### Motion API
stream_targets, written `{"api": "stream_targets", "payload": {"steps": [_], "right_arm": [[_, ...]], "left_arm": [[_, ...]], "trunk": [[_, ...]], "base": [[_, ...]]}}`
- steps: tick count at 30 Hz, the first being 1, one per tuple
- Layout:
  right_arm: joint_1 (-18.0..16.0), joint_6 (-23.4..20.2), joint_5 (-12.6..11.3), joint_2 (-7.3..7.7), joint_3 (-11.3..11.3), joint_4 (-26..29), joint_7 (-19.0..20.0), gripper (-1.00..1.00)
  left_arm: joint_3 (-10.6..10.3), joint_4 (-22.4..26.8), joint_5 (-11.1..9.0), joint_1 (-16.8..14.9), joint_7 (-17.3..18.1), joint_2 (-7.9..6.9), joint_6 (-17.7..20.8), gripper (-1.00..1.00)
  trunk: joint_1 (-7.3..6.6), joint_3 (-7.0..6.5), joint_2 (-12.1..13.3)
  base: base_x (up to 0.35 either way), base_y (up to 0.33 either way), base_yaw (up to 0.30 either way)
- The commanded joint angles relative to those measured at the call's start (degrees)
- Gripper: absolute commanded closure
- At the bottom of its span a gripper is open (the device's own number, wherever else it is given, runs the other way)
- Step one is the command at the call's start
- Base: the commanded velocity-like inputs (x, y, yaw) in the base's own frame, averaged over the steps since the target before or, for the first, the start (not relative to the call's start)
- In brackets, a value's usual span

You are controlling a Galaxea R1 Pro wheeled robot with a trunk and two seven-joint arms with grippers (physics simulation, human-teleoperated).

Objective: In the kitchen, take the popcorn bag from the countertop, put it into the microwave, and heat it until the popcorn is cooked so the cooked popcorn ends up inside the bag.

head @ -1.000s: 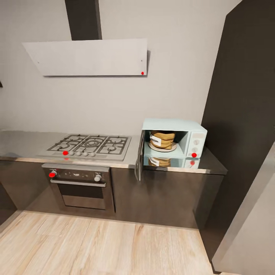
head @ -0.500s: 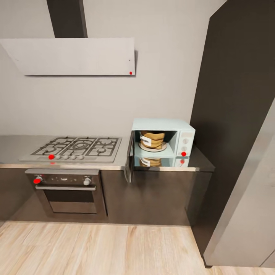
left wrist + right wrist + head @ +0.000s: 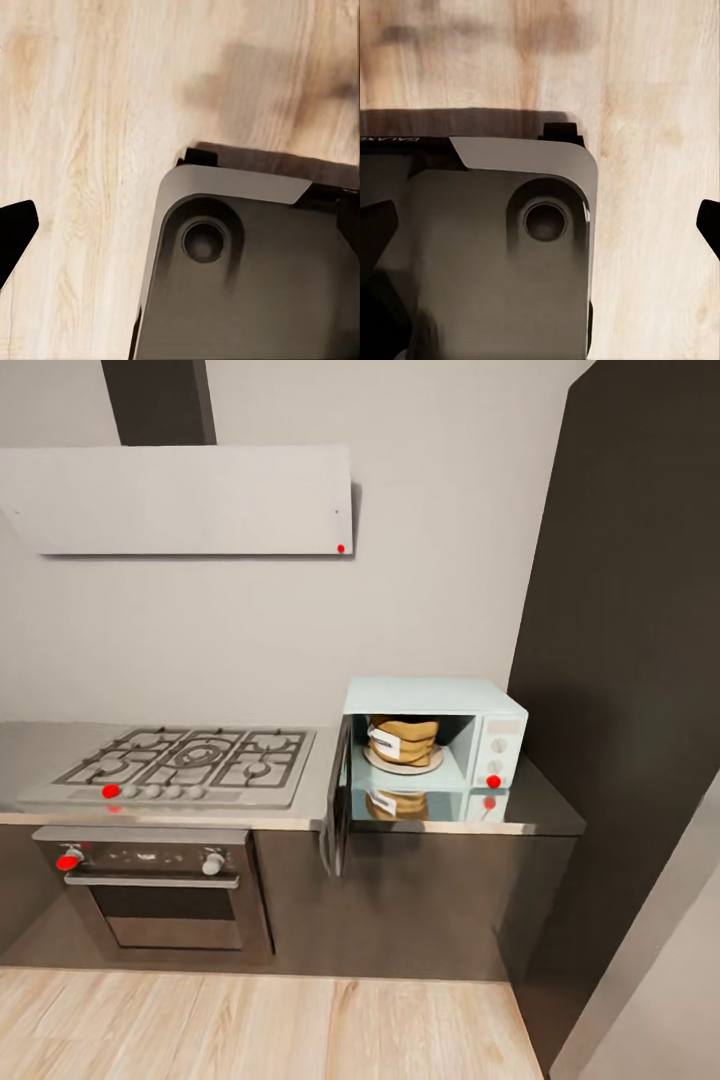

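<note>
The tan paper popcorn bag [image 3: 402, 740] sits inside the open mint-blue microwave [image 3: 436, 734] on the glossy grey countertop [image 3: 545, 808]; I cannot tell either gripper's opening.

The microwave [image 3: 436, 732] is pale mint-blue with a white knob panel, and the popcorn bag [image 3: 401, 740] inside it is tan-brown with a white label. The surface [image 3: 545, 810] is glossy grey over dark cabinets [image 3: 420, 900]. The floor [image 3: 260, 1025] is light wood grain.
</note>
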State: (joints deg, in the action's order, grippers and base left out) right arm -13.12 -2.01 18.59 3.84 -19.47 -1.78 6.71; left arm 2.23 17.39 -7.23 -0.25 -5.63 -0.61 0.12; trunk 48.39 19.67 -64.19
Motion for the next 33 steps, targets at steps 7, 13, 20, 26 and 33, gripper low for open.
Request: {"api": "stream_targets", "payload": {"steps": [7, 13, 20, 26, 33], "right_arm": [[-0.06, -0.02, 0.48, 0.12, -0.49, -0.07, 0.06, -1.00], [-0.06, -0.02, 0.48, 0.30, -0.49, -0.07, 0.11, -1.00], [-0.06, -0.02, 0.48, 0.27, -0.49, -0.07, 0.13, -1.00], [-0.06, -0.02, 0.48, 0.23, -0.49, -0.07, 0.06, -1.00], [-0.06, -0.02, 0.48, 0.21, -0.49, -0.07, 0.05, -1.00]], "left_arm": [[-0.03, 19.23, -0.45, -0.02, -0.09, -0.31, 1.72, -1.00], [0.05, 51.41, -0.64, -0.10, 0.05, -0.06, 15.80, -1.00], [-0.03, 63.09, -0.72, -11.47, 0.66, 0.88, 27.60, -1.00], [-0.25, 63.59, -0.89, -24.88, 0.75, 3.51, 36.50, -1.00], [-5.99, 68.41, -0.78, -27.08, 0.25, 5.39, 39.04, -1.00]], "trunk": [[0.01, 0.06, -0.04], [0.01, 0.06, -0.04], [0.01, 0.06, -0.04], [0.01, 0.06, -0.04], [0.01, 0.06, -0.04]], "base": [[0.016, 0.000, 0.000], [0.000, 0.000, 0.000], [0.000, 0.000, 0.000], [0.000, 0.000, 0.000], [0.000, 0.000, 0.000]]}}
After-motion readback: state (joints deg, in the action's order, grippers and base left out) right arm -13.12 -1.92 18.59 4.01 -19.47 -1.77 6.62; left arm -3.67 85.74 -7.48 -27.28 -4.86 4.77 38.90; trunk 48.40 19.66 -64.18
